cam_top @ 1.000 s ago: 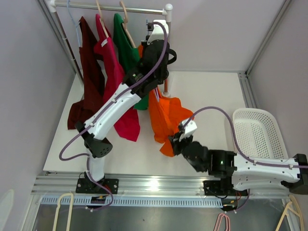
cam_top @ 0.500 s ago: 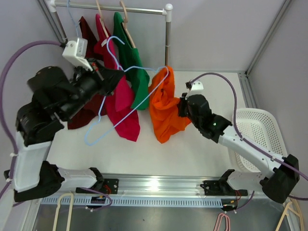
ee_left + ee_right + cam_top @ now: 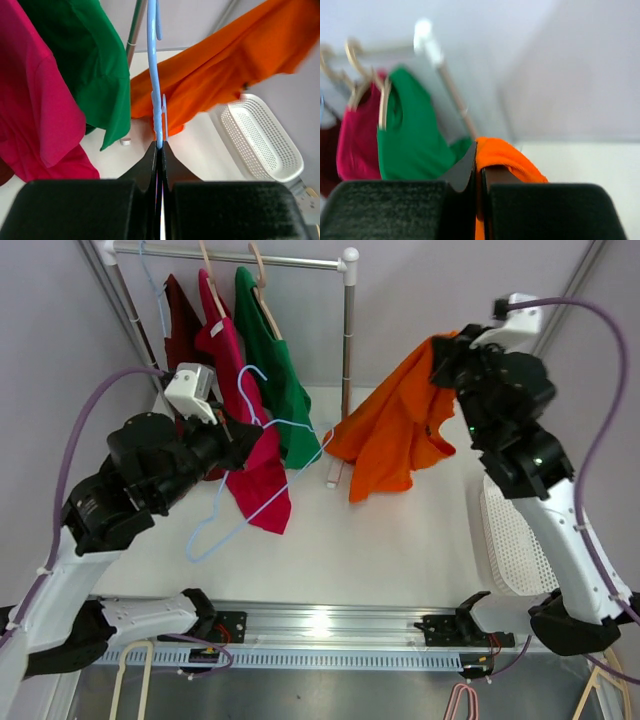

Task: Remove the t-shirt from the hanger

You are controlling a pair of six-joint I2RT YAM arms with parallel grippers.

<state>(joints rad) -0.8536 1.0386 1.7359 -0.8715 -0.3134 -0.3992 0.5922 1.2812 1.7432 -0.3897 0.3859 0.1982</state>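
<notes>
The orange t-shirt (image 3: 395,430) hangs in the air at the right, pinched at its top by my right gripper (image 3: 440,348), which is shut on it; in the right wrist view the cloth (image 3: 505,155) drapes over the jaws. My left gripper (image 3: 232,430) is shut on the light blue wire hanger (image 3: 262,485), held at the left of the orange shirt. In the left wrist view the hanger (image 3: 153,75) rises from the closed jaws, with the orange shirt (image 3: 225,70) behind it. The shirt's lower left corner still lies close to the hanger's right end.
A clothes rail (image 3: 240,258) at the back carries a dark red (image 3: 185,340), a pink (image 3: 240,420) and a green shirt (image 3: 275,370) on hangers. Its post (image 3: 346,350) stands just left of the orange shirt. A white basket (image 3: 510,540) sits at the right. Spare hangers (image 3: 130,680) lie in front.
My right gripper has lifted the orange shirt up and to the right, away from the hanger. My left gripper has kept the blue hanger, shifting toward the front.
</notes>
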